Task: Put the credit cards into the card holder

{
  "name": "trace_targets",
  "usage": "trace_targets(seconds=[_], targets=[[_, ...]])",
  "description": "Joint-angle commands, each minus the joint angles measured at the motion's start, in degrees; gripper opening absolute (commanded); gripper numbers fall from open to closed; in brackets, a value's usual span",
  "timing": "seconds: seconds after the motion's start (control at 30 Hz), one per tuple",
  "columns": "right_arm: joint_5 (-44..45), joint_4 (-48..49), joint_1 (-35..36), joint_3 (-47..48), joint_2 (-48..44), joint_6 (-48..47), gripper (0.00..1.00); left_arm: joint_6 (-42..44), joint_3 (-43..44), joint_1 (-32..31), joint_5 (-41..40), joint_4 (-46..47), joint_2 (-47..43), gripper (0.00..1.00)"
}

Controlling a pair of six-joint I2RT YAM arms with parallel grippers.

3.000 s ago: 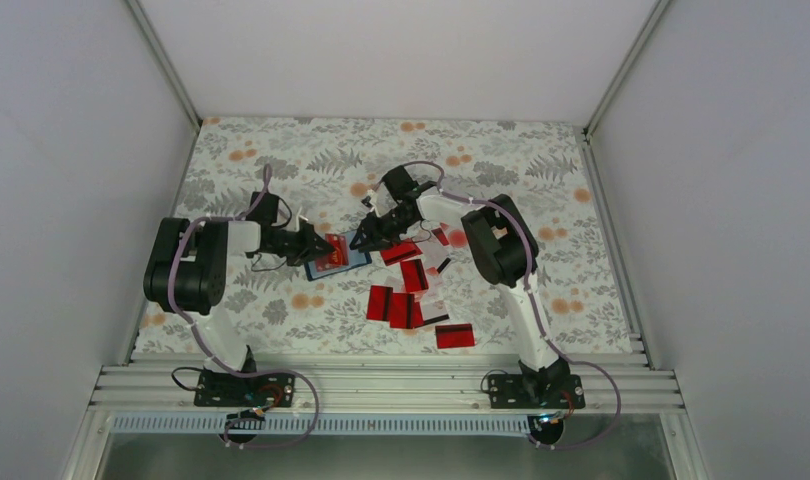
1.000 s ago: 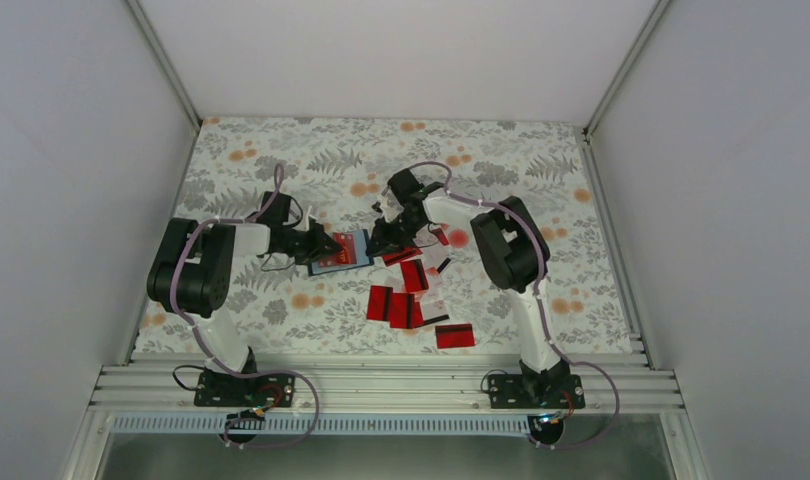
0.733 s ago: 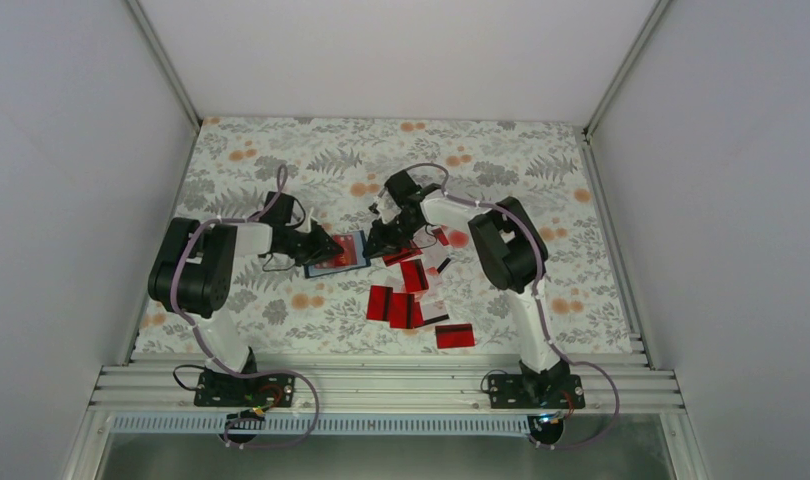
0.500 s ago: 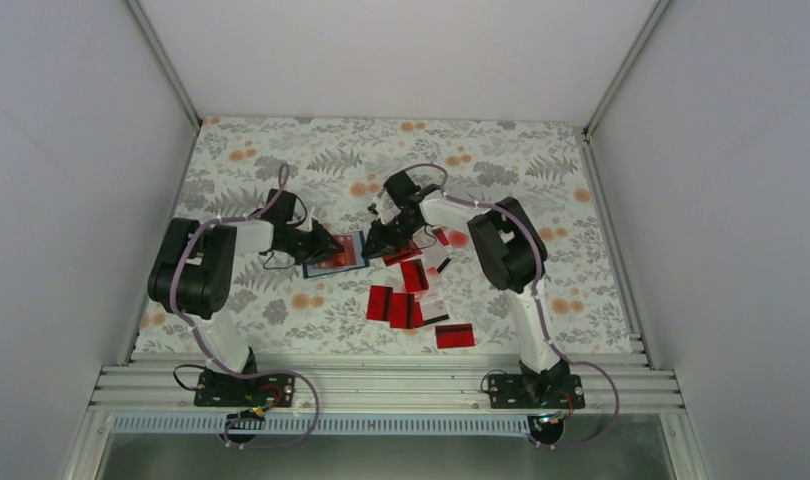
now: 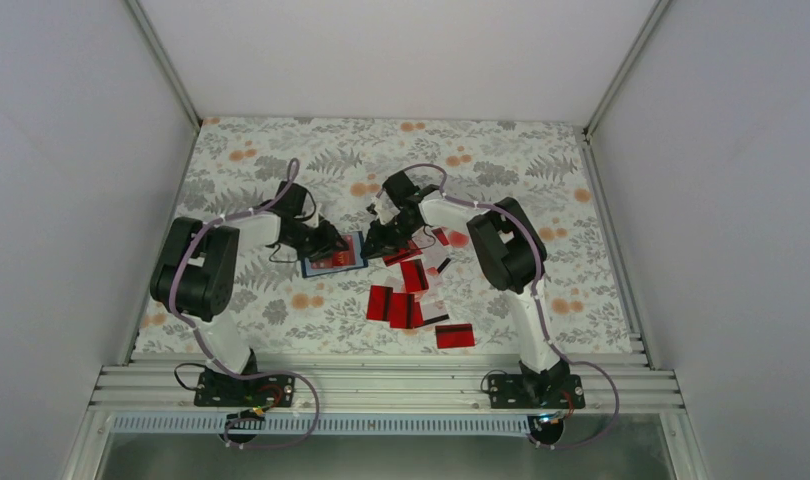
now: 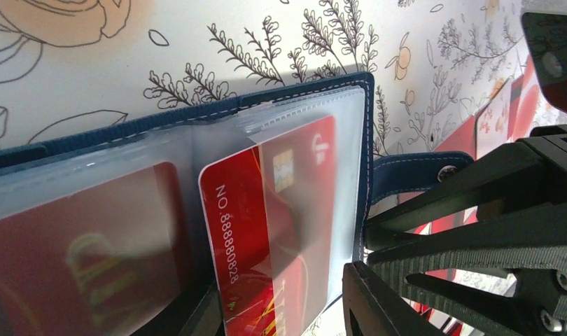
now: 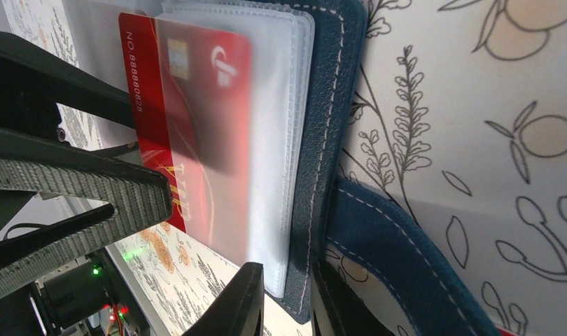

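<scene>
The navy card holder (image 5: 311,268) lies open on the floral table, its clear sleeves facing up. A red card (image 6: 267,210) with a number ending in 0828 sits partly inside one sleeve, and another red card (image 6: 92,238) fills the sleeve beside it. My left gripper (image 6: 281,315) is open, its jaws standing either side of the card's near end. My right gripper (image 7: 288,301) is shut on the card holder's (image 7: 330,105) edge, next to its snap strap (image 7: 393,231). In the top view, the left gripper (image 5: 329,243) and right gripper (image 5: 371,245) face each other across the holder.
Several loose red and white cards (image 5: 406,305) lie scattered right of and in front of the holder, the nearest (image 5: 454,335) close to the table's front edge. White walls enclose the table on three sides.
My left arm has moved slightly, keeping its gripper over the holder's left part. The holder has shifted slightly left. My right gripper has stayed at the holder's right edge.
</scene>
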Motion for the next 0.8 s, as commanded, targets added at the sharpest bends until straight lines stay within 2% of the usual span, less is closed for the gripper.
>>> trace_targets(seconds=[0.0, 0.33, 0.77], targets=[[-1.3, 2.6, 1.0, 0.1, 0.2, 0.3, 0.18, -0.7, 1.3, -1.4, -5.9, -5.6, 0.8, 0.41], [-3.1, 4.7, 1.1, 0.2, 0.1, 2.2, 0.18, -4.0, 5.1, -3.9, -11.1, -10.9, 3.6, 0.41], [-5.8, 9.3, 1.4, -2.1, -0.6, 5.5, 0.17, -9.5, 9.2, -6.3, -11.7, -14.1, 7.9, 0.41]])
